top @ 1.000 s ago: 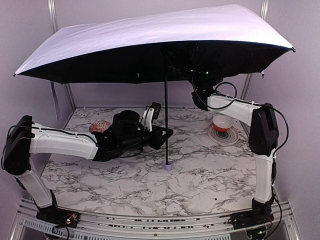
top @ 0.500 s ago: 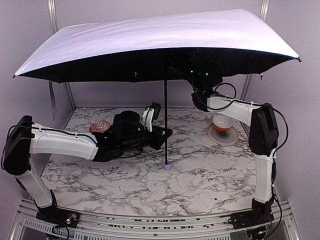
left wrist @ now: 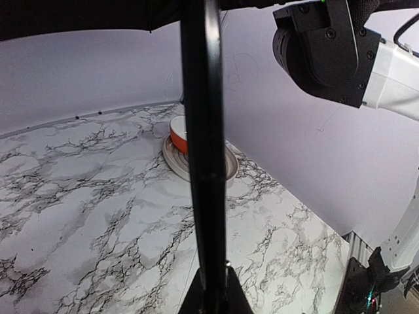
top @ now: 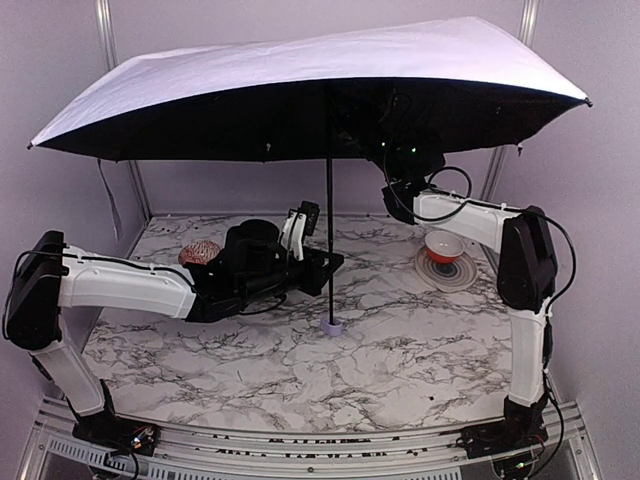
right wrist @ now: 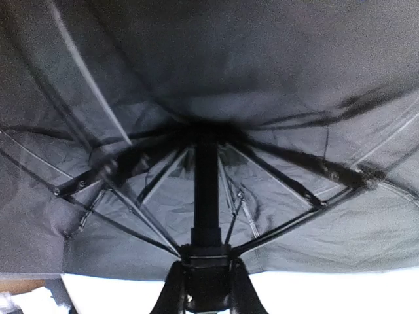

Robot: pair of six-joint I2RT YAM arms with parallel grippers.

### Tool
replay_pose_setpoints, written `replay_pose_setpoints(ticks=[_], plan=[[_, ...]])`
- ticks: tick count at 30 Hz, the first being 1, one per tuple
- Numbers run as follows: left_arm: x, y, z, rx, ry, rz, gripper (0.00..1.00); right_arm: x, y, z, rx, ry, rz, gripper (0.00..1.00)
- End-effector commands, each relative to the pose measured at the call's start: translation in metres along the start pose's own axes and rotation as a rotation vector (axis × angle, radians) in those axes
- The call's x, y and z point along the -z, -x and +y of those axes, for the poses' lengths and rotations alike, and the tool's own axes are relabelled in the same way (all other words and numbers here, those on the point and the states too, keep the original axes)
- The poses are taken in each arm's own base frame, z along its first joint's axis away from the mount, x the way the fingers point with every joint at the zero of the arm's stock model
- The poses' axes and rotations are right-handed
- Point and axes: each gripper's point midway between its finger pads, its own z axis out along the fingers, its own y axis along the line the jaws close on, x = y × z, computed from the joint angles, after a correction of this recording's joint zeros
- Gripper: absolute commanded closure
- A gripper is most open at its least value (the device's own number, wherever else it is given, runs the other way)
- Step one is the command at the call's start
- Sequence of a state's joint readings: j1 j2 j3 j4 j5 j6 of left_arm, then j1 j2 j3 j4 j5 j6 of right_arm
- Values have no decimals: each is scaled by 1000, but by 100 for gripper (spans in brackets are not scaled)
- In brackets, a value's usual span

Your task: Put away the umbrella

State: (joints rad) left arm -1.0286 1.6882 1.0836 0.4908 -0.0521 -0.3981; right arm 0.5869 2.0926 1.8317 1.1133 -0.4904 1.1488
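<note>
Over on the far right, a bowl with an orange outside and a white inside sits on a pale round plate. What's in it, if anything, I can't tell from here.

The tabletop is white marble print with dark veins. A reddish knobbly lump lies at the far left, just behind the left arm. Around it all stand plain lavender-grey walls, with metal posts in the far corners and a metal rail along the near edge.

And there's the umbrella, fully open. Its pale canopy stretches almost wall to wall above the scene, with the black lining showing underneath. Its thin black shaft runs straight down the middle, and the small lavender handle hangs above the marble, near the centre.

The left claw reaches in from the left and is clamped tight on the shaft partway up, some way above the handle. The wrist view has the black rod rising right out of the pinch.

Up high, the right claw is tucked under the canopy. Its two fingers are closing in on either side of the black runner where the ribs fan out.
</note>
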Motion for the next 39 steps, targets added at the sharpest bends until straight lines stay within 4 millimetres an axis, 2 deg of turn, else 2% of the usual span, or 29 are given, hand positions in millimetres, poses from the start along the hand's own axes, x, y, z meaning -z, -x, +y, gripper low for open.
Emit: replay_pose_setpoints(ticks=[1,4,6,7,8,9,10,11,12,14,16,18,20,27,31,39], plan=[[10,42,-23,-53,-57,-118,100,-2,10,10,11,12,-29,93],[11,42,-23,-55,-55,-120,100,-1,9,9,9,8,-25,97],[12,43,-21,-56,-47,-125,100,0,9,8,9,3,-23,94],[13,44,-20,-57,-40,-129,100,0,9,8,11,2,-17,86],[14,45,-18,-61,-25,-135,100,1,7,9,14,0,-8,71],[16,48,-15,-65,-9,-144,100,1,5,8,25,-6,3,52],[18,48,-11,-68,13,-151,100,2,4,9,50,-14,14,45],[21,52,-6,-67,45,-166,100,7,-2,2,63,-52,30,39],[24,55,0,-64,80,-180,100,11,-5,-2,93,-87,39,36],[27,59,9,-69,139,-194,100,22,-9,-12,182,-200,33,35],[29,62,13,-79,172,-196,100,32,-8,-13,339,-322,10,35],[28,62,16,-80,190,-190,100,37,-9,-3,509,-411,-10,34],[26,60,17,-77,197,-180,100,35,-11,11,617,-430,-17,34],[22,59,19,-66,224,-172,100,22,-11,11,772,-512,1,35],[21,58,18,-70,224,-166,100,13,-12,10,802,-518,7,43],[19,56,16,-82,223,-158,100,-1,-17,2,845,-508,41,45]])
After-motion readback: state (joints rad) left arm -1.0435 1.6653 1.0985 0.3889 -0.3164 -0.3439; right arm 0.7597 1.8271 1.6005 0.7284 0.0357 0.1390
